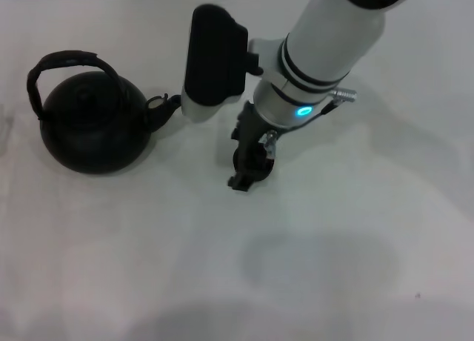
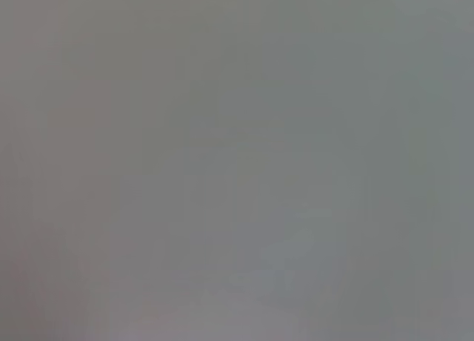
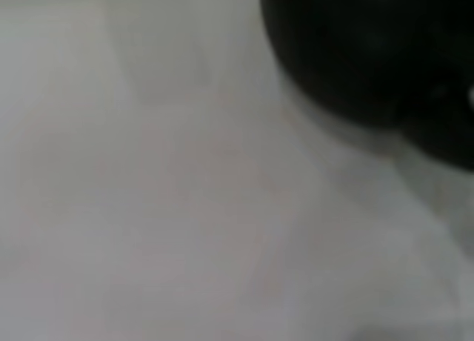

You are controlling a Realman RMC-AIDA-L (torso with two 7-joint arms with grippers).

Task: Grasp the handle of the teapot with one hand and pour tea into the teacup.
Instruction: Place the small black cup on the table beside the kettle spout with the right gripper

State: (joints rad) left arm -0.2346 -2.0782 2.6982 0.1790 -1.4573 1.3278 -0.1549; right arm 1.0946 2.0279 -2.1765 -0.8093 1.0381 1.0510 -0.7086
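Black teapot [image 1: 92, 130] sitting untouched on the surface [image 1: 333, 267], I'm hovering my right tool [image 1: 248, 167] over a small black cup, grip state unclear, needing to reach the handle [image 1: 63, 67].

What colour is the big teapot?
Black all over. The teapot shows best in the head view.

Setting: looked like a bare test or lab station, not a furnished home. Evidence: plain white desk [image 1: 355, 245] filling the whole head view; white robot arm [image 1: 326, 52] with lit teal ring; black teapot and small black cup as sole props.
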